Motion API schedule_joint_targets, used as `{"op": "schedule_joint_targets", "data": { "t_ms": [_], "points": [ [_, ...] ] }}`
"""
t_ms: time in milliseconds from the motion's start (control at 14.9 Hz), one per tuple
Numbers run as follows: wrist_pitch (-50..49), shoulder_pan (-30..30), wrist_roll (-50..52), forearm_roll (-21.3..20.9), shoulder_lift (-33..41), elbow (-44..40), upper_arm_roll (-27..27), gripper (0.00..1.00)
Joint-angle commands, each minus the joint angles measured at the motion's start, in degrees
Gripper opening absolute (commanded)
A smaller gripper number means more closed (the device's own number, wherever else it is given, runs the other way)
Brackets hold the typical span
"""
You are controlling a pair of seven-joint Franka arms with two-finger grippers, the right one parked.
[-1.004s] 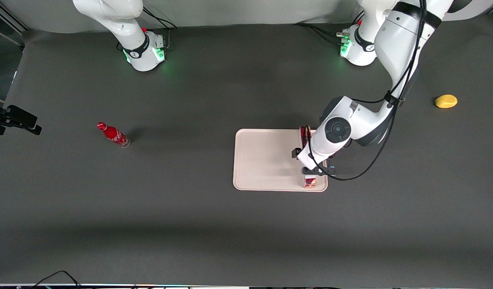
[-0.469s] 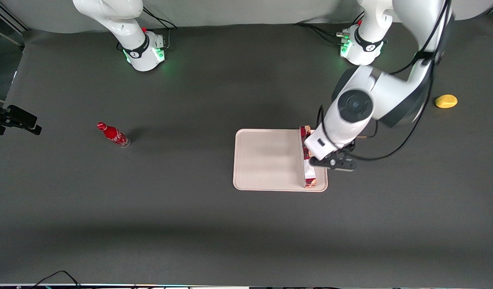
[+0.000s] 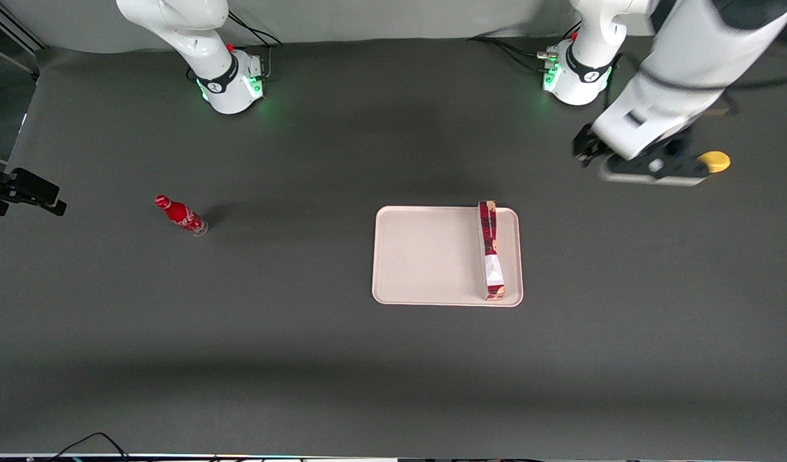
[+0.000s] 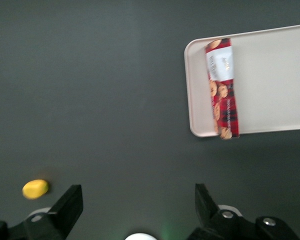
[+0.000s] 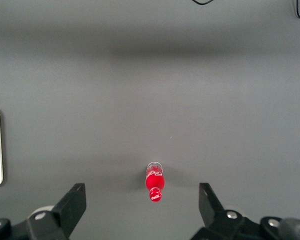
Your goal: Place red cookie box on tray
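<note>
red cookie box (image 3: 491, 251) lies flat on tray (image 3: 425, 256), along the edge toward the working arm's end, one end over the rim. hand (image 4: 138, 200) raised well clear, fingers (image 4: 70, 202) wide apart, empty. yellow object (image 3: 714, 161) partly hidden by the hand.

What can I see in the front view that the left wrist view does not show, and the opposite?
Only the front view shows the small red bottle, standing toward the parked arm's end of the table, and both arm bases. It also shows the gripper from outside, raised well away from the tray, close to the yellow object.

Only the left wrist view shows the gripper's fingers spread open with nothing between them.

Both show the red cookie box lying on the tray along one short edge, and the yellow object on the table.
</note>
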State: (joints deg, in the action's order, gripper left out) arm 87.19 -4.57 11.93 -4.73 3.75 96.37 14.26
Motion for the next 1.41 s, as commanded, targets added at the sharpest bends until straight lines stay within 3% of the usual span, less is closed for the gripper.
{"op": "schedule_joint_targets", "data": {
  "t_ms": [0,134,402,670,1071,1339],
  "points": [
    [-1.59,-0.62,-1.47,1.91,8.63,5.48,-5.89,1.00],
    [-0.28,-0.79,-2.17,5.16,11.79,8.12,-9.68,1.00],
    [7.54,-0.79,-4.46,4.56,12.96,12.71,-11.27,1.00],
    [7.47,-0.62,-4.38,4.65,0.41,-1.15,-11.98,1.00],
    [8.17,-0.36,-4.64,3.33,-1.46,-2.41,-13.20,1.00],
    [8.35,6.23,-6.48,3.33,-1.64,-2.41,-8.91,1.00]
  ]
}}
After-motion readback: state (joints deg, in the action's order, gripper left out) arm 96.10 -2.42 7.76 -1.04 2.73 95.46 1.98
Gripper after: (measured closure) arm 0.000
